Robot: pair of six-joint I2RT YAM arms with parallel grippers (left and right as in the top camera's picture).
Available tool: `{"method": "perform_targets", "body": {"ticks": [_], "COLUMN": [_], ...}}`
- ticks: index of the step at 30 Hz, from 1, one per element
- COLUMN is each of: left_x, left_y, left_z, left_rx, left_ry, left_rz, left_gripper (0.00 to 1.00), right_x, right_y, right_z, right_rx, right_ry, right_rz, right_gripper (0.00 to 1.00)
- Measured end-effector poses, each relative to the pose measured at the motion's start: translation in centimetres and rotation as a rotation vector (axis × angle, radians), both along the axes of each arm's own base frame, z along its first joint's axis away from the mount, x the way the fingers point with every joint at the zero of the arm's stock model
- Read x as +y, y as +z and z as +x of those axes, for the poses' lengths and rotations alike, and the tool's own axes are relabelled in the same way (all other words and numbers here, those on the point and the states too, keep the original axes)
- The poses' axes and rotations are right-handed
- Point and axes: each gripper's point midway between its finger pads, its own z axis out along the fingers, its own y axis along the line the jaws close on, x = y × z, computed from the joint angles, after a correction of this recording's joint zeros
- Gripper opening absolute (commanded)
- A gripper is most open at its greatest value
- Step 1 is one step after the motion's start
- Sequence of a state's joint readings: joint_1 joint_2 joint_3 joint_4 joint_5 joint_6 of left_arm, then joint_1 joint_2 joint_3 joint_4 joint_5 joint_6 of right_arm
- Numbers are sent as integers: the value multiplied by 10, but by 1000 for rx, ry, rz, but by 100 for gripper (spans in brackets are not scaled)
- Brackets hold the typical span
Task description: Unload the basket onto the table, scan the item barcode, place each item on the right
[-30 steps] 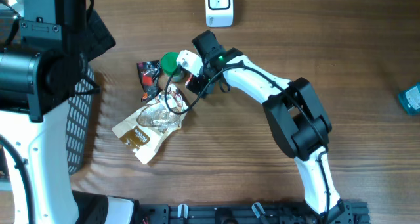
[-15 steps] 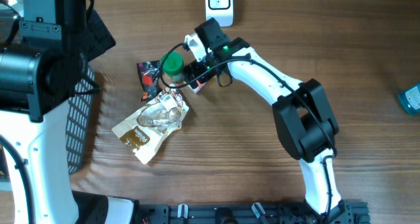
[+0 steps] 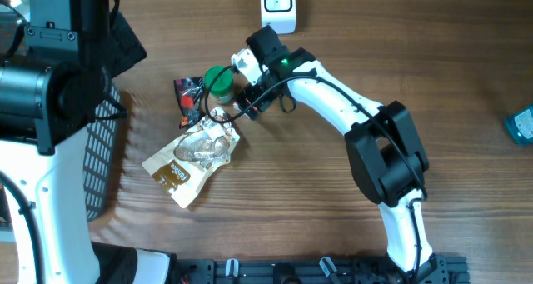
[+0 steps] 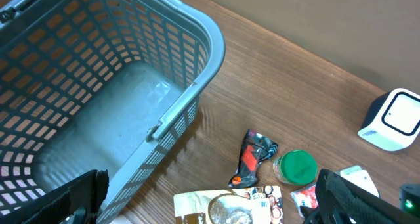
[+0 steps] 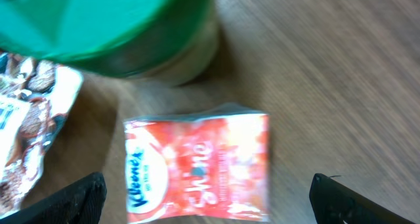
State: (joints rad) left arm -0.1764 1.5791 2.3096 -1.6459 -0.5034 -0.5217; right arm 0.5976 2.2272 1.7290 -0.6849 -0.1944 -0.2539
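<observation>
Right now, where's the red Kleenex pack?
In the right wrist view the red Kleenex pack lies flat on the table, just below the green-lidded jar in frame, with the foil snack pouch at its image-left.

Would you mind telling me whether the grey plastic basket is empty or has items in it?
Empty, as far as visible: the grey plastic basket shows only bare floor.

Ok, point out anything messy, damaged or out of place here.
Nothing looks spilled. The brown pouch lies crumpled and askew near the green-lidded jar; a teal item sits alone at the right edge, partly cut off.
</observation>
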Motion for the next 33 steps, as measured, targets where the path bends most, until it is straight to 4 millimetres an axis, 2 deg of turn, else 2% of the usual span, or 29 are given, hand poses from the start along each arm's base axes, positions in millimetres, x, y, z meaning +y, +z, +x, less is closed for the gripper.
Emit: {"method": "perform_targets", "body": {"ticks": [3, 6, 10, 12, 14, 20, 24, 27, 30, 33], "left_x": [0, 0, 0, 0, 0, 0, 0, 0, 0, 0], "left_y": [0, 0, 0, 0, 0, 0, 0, 0, 0, 0], "left_z": [0, 0, 0, 0, 0, 0, 0, 0, 0, 0], "left_rx": [0, 0, 0, 0, 0, 0, 0, 0, 0, 0], "left_ry": [0, 0, 0, 0, 0, 0, 0, 0, 0, 0], "left_rz": [0, 0, 0, 0, 0, 0, 0, 0, 0, 0], "left_gripper": [100, 100, 100, 100, 100, 100, 100, 100, 100, 100], "right_x": [10, 9, 6, 6, 6, 10, 10, 6, 1, -16], "right_y": [0, -3, -28, -30, -29, -29, -27, -16, 6, 37], "right_z": [-10, -8, -9, -9, -8, -3, -3, -6, -1, -4], "right_rx": [5, -1, 24, 23, 13, -5, 26, 84, 148, 242], "right_ry": [44, 47, 56, 61, 68, 64, -2, -73, -222, -412], "right_rz": [2, -7, -43, -46, -46, -32, -24, -33, -17, -6], "right_gripper": [100, 100, 99, 85, 64, 63, 62, 61, 61, 62]}}
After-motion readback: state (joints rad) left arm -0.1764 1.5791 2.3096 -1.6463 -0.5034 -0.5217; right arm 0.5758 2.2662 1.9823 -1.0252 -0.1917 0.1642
